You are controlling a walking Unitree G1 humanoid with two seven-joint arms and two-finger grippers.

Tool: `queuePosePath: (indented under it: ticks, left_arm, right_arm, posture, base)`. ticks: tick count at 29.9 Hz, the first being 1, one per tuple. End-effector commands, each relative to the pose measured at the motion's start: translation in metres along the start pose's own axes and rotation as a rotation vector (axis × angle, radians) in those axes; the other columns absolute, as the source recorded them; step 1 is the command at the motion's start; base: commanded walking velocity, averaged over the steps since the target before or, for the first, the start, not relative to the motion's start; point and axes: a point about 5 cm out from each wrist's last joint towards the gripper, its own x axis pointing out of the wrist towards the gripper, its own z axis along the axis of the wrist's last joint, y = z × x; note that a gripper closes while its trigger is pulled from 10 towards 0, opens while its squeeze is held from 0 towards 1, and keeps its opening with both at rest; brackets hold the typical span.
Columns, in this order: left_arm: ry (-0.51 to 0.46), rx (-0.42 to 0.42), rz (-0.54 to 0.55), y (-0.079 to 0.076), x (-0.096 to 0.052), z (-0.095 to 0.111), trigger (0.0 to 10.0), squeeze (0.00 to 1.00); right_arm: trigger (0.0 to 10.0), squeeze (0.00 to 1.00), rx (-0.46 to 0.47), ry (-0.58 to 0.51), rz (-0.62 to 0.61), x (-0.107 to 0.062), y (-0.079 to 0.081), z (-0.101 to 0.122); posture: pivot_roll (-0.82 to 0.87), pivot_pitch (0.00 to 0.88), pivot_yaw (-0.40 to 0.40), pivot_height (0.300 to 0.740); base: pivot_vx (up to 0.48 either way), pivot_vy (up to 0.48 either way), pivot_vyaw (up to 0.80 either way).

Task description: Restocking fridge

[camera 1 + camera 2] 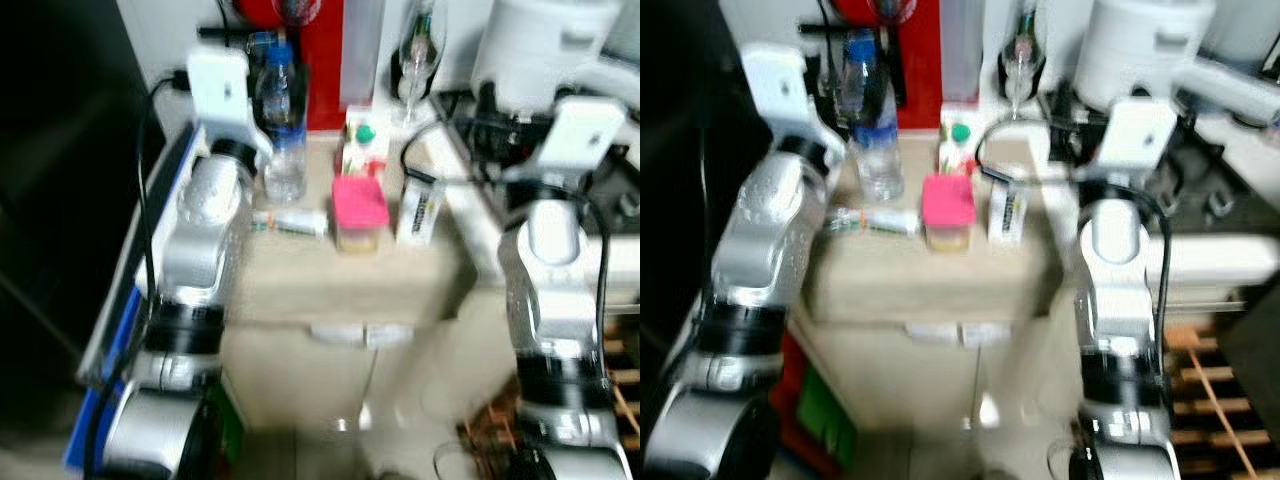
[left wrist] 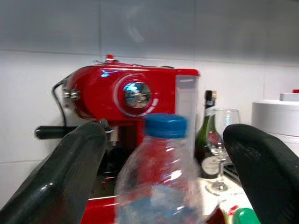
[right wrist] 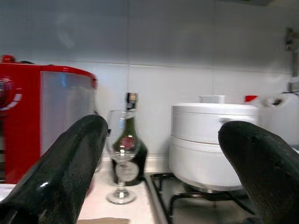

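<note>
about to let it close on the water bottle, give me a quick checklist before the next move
1. Left gripper jaws open: ok, its two black fingers stand wide apart.
2. Water bottle lined up between them: ok, its blue cap sits midway in the left wrist view.
3. Bottle upright on the counter: ok.
4. Jaws far enough forward around the bottle: cannot tell, the head views are blurred.
5. Neighbours apart from the bottle: ok for the pink-lidded jar; the small tube lies close beside its base.
6. Right gripper out of the way: ok, open, facing the wine glass and white pot.
</note>
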Motion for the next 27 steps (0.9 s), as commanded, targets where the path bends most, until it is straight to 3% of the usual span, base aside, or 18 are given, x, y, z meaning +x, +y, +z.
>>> queuePosePath:
  ticks: [1, 3, 7, 11, 14, 27]
  left_arm:
    - [0.006, 0.01, 0.03, 0.008, -0.001, 0.0, 10.0, 0.0]
    - [0.006, 0.01, 0.03, 0.008, -0.001, 0.0, 10.0, 0.0]
    - [0.001, 0.051, 0.012, 0.016, 0.015, 0.012, 10.0, 0.0]
    - [0.03, 0.024, 0.026, 0.014, 0.011, 0.003, 10.0, 0.0]
    - [0.098, -0.066, 0.075, 0.012, 0.003, -0.016, 10.0, 0.0]
    - [0.153, -0.043, 0.052, 0.003, -0.002, -0.031, 10.0, 0.0]
  right_arm:
    - [10.0, 0.0, -0.001, -0.016, 0.017, 0.001, 0.006, 0.005]
    - [10.0, 0.0, -0.001, -0.016, 0.017, 0.001, 0.006, 0.005]
    - [10.0, 0.0, -0.03, -0.046, 0.024, 0.002, 0.006, 0.013]
    - [10.0, 0.0, -0.029, -0.029, 0.026, 0.0, 0.006, 0.008]
    - [10.0, 0.0, -0.027, -0.011, 0.042, -0.002, 0.008, 0.005]
    - [10.0, 0.0, -0.02, 0.031, 0.067, 0.0, 0.012, -0.006]
  posture:
    - [-0.08, 0.0, 0.036, 0.74]
    - [-0.08, 0.0, 0.036, 0.74]
    - [-0.09, 0.0, 0.049, 0.74]
    - [-0.1, 0.0, 0.053, 0.74]
    - [-0.1, 0.0, 0.042, 0.74]
    - [-0.1, 0.0, 0.021, 0.74]
  base:
    - [0.0, 0.0, 0.0]
    - [0.0, 0.0, 0.0]
    - [0.0, 0.0, 0.0]
    - [0.0, 0.0, 0.0]
    - [0.0, 0.0, 0.0]
    - [0.0, 0.0, 0.0]
